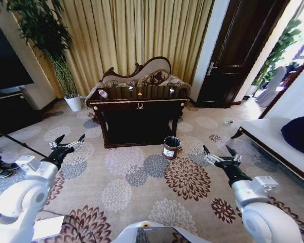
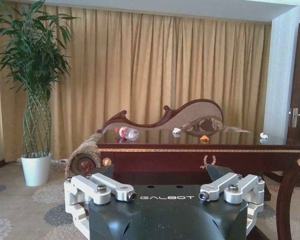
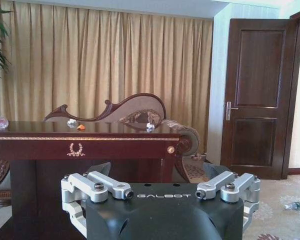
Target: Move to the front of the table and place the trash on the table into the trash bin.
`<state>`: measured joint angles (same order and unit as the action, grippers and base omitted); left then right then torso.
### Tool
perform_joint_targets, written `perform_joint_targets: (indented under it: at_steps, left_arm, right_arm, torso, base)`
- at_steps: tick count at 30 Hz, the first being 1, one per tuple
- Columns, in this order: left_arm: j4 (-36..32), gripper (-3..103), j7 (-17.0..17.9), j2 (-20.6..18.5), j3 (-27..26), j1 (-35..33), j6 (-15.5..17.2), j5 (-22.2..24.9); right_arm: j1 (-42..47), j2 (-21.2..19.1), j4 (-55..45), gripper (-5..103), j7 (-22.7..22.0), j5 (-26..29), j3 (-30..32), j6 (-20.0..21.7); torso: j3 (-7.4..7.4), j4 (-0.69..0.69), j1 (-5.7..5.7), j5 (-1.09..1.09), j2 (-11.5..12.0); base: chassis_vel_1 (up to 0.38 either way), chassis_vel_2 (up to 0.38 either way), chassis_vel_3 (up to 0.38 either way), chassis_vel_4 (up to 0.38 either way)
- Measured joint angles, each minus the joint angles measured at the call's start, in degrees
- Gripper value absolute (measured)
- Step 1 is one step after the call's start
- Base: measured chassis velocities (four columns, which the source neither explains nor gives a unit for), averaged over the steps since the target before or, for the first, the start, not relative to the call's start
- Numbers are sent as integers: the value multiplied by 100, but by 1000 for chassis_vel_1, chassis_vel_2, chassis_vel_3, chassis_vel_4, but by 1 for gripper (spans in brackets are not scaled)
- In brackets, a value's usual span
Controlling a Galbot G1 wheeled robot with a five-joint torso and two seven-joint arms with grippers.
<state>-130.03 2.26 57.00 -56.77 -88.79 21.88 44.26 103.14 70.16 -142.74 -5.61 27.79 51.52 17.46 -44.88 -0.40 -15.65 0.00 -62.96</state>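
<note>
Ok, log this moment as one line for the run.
stage: facing dark glossy wooden table | left gripper: open, raised | right gripper: open, raised | trash on tabletop | round brown bin: on carpet

Left hand (image 1: 69, 141) and right hand (image 1: 220, 153) raised forward, open.

Glossy dark wood with gold trim on the table (image 2: 190, 150); clear plastic for the bottle (image 2: 127, 133); shiny metal rim on the trash bin (image 1: 171, 147); soft patterned carpet (image 1: 142, 187).

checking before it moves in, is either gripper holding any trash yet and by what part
Nothing is held. The left gripper and right gripper are both open and empty, hanging above the carpet, short of the table.
</note>
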Motion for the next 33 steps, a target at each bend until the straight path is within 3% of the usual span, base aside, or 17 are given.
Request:
perform_joint_targets:
  at_steps: [33]
  left_arm:
    - [-9,100,40,-44,12,-3,-121,-61]
  right_arm:
    - [23,50,94,100,276,-108,48,-145]
  torso:
    - [0,0,0,0,0]
  base:
    - [-15,15,15,-14]
